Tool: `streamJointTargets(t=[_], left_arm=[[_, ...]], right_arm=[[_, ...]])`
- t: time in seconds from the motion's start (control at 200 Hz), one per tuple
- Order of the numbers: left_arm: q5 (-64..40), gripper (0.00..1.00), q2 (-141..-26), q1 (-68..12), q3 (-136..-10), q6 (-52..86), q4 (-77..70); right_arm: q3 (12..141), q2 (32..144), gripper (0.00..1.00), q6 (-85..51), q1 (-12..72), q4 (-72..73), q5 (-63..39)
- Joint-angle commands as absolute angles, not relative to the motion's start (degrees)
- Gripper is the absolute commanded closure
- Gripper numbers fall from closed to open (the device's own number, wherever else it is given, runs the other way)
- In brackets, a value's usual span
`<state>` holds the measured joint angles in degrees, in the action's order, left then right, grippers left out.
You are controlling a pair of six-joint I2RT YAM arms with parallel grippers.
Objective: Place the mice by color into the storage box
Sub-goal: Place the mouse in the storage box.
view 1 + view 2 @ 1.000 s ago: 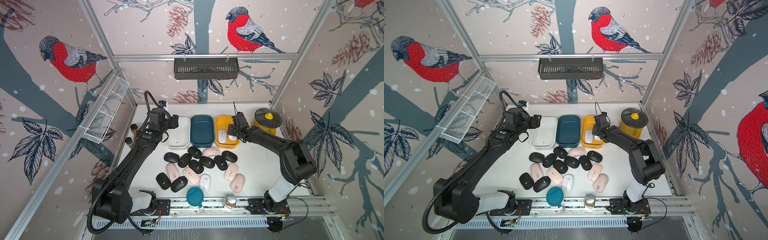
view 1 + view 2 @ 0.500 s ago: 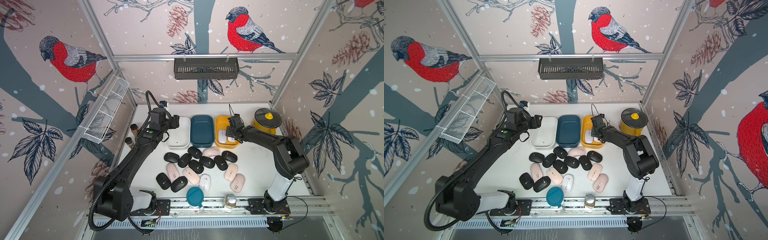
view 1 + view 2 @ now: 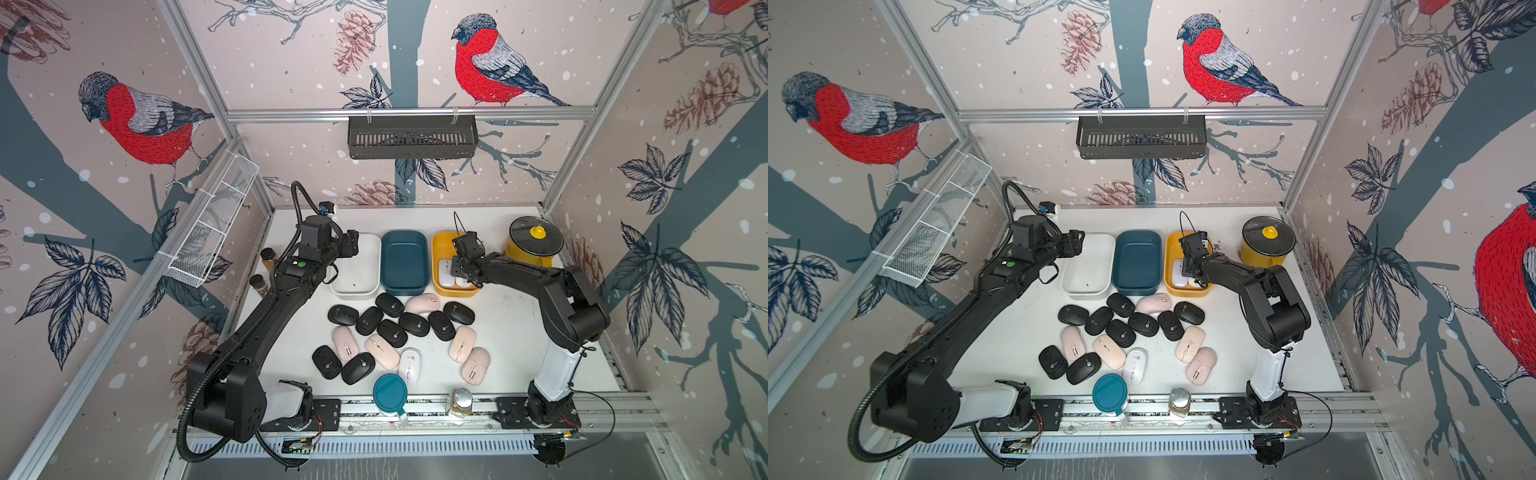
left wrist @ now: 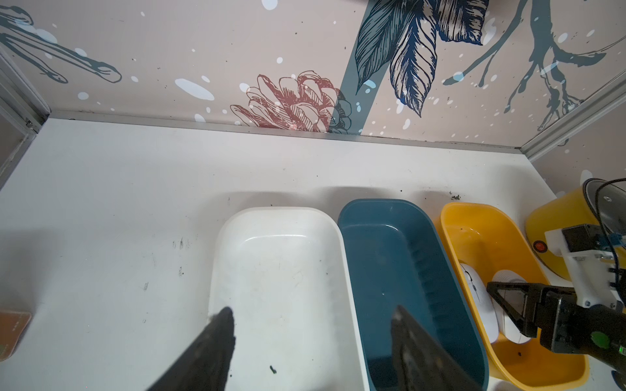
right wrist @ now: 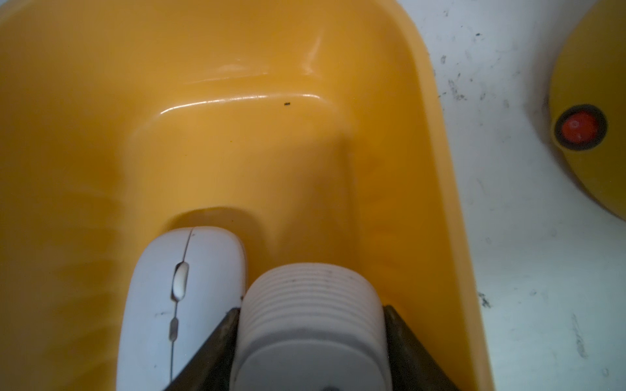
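Observation:
Three storage boxes stand in a row at the back: white (image 3: 361,276), blue (image 3: 405,259) and yellow (image 3: 440,249). My right gripper (image 5: 311,308) is low inside the yellow box (image 5: 237,152), shut on a white mouse (image 5: 310,291). Another white mouse (image 5: 184,294) lies right beside the held one. My left gripper (image 4: 312,313) hangs open and empty over the white box (image 4: 277,257). Several black mice (image 3: 415,324), several pink mice (image 3: 463,343) and one white mouse (image 3: 409,365) lie clustered mid-table. In a top view the right gripper (image 3: 1185,274) is over the yellow box's near half.
A yellow pot with a glass lid (image 3: 534,245) stands right of the yellow box. A teal lid (image 3: 390,392) and a spice jar (image 3: 460,401) sit at the front edge. Two brown jars (image 3: 268,255) stand by the left wall.
My right gripper has moved down with the white mouse, lower into the yellow box. The left arm has barely moved.

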<state>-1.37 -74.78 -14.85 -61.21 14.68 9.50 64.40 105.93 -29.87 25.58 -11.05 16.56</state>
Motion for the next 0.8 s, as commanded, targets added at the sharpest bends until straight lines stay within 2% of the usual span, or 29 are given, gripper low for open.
streamJointTargets(t=[0.0,0.796], left_arm=[[-1.1,0.28,-74.4,-14.9,-61.3,14.8,7.9],[-1.1,0.28,-74.7,-14.9,-61.3,14.8,8.0]], right_arm=[[65.0,106.4,0.40,-30.4,26.0,-12.4,18.2],[65.9,107.7,0.31,-29.3,25.8,-13.3,19.2]])
